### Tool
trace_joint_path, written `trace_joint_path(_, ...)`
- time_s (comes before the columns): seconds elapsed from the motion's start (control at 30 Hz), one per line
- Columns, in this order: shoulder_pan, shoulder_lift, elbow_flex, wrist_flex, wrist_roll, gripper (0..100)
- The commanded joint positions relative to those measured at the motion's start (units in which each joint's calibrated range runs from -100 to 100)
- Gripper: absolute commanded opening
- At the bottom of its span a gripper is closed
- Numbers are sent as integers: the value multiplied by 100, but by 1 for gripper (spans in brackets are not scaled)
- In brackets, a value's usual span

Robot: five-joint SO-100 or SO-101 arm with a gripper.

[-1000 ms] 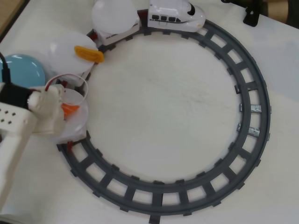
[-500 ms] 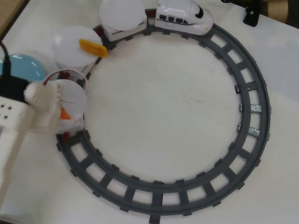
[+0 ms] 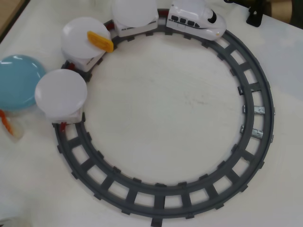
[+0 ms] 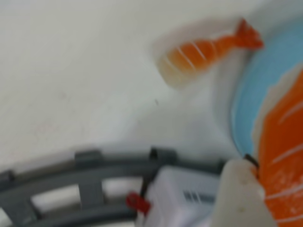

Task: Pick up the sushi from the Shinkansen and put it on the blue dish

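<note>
In the wrist view an orange white-striped salmon sushi (image 4: 281, 165) fills the right edge, close to the camera and above the blue dish (image 4: 244, 109). My gripper (image 4: 260, 184) looks shut on it; one white finger (image 4: 239, 198) presses its left side and the other finger is out of frame. A shrimp sushi (image 4: 203, 52) lies on the table beside the dish; it also shows in the overhead view (image 3: 6, 122). The white Shinkansen (image 3: 196, 20) stands at the top of the track, pulling cars with white plates. A yellow egg sushi (image 3: 100, 41) lies on one plate (image 3: 80, 35). The blue dish (image 3: 16, 82) sits at the left edge.
The grey circular track (image 3: 258, 127) rings the table's middle. A bare white plate (image 3: 60, 93) on the last car stands right next to the blue dish; that car (image 4: 184, 198) and its red coupling show below my gripper. A black stand (image 3: 254, 15) is at the top right.
</note>
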Motion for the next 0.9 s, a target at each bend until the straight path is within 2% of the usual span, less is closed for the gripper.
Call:
trace_joint_path(0.0,-21,605,-528,-142,-35,3)
trace_joint_path(0.27,490,2380,-2358,-151,7,3)
trace_joint_path(0.63,516,4926,-5054,-134,17,3)
trace_joint_path(0.87,542,5764,-6127,-83,17,4)
